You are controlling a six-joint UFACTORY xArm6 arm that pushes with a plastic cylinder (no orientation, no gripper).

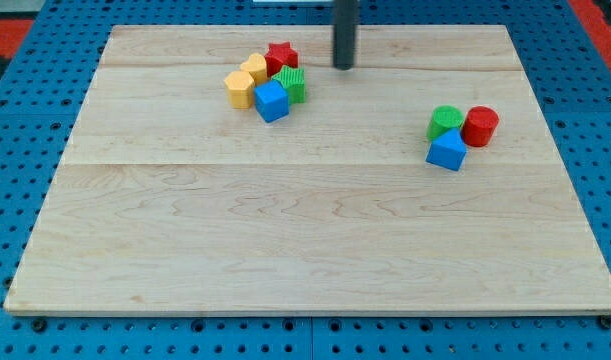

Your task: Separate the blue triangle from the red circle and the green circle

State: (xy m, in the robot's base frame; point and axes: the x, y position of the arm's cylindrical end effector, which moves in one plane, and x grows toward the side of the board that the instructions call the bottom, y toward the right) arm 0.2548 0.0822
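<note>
The blue triangle [446, 151] lies at the view's right, touching the green circle [445, 121] just above it and close below-left of the red circle [480, 126]. The two circles sit side by side, touching. My tip [344, 67] is near the view's top centre, well up and to the left of this trio and to the right of the other cluster. It touches no block.
A second cluster sits at the upper left: a red star [281, 55], two yellow blocks [253, 69] [239, 88], a green block [294, 84] and a blue cube [271, 101]. The wooden board [305, 230] rests on a blue pegboard.
</note>
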